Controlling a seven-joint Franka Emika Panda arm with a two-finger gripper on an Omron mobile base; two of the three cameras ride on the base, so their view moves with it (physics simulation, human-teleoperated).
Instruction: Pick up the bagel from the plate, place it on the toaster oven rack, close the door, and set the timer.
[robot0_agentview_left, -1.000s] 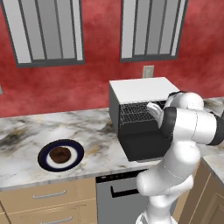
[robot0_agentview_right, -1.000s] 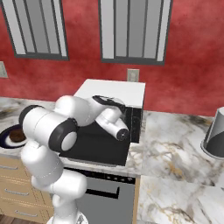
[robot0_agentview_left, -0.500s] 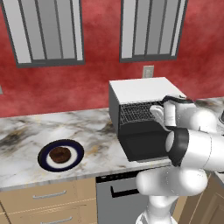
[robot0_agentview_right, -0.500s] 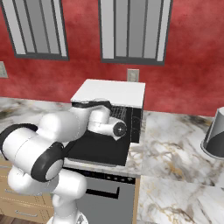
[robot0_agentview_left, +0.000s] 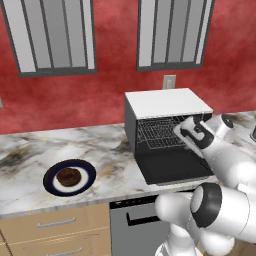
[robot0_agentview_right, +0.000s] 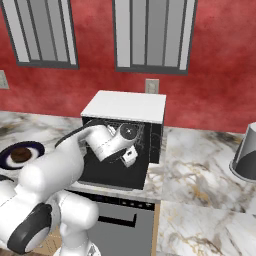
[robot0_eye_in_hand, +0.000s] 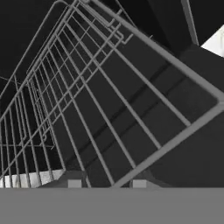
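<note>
gripper (robot0_eye_in_hand: 106, 183): tips low in hand view, sitting at front edge of rack (robot0_eye_in_hand: 87, 109); gap betw. tips wide; nothing seen betw. them.
hand pos: at mouth of toaster oven (robot0_agentview_left: 167, 102), just above front of wire grid, over the dropped door (robot0_agentview_left: 172, 167); white wrist in front of cavity in both base views.
rack: grey wire grid, directly ahead of and under tips, runs away from hand into dark cavity; front bar just beyond tips. Bare wires ahead of tips.
toaster oven: black box, white top panel; hand is right at its opening. Seen also in rt base view (robot0_agentview_right: 125, 106).
door: open, lying flat toward counter front, below hand; black panel, handle not clear.
bagel (robot0_agentview_left: 68, 176): well away from hand, far to its left along counter (robot0_agentview_left: 30, 150); sits on plate (robot0_agentview_left: 50, 186), about centre. Untouched by gripper. Rt base view: bagel (robot0_agentview_right: 20, 154) at far left edge, behind arm.
plate: navy rim, white ring; well apart from oven, left of hand, near counter front.
counter: marbled, light; carries plate & oven.
other: grey rounded object (robot0_agentview_right: 246, 159) far to hand's right on counter, rt base view; wall outlet (robot0_agentview_left: 169, 81) on red wall behind oven.
</note>
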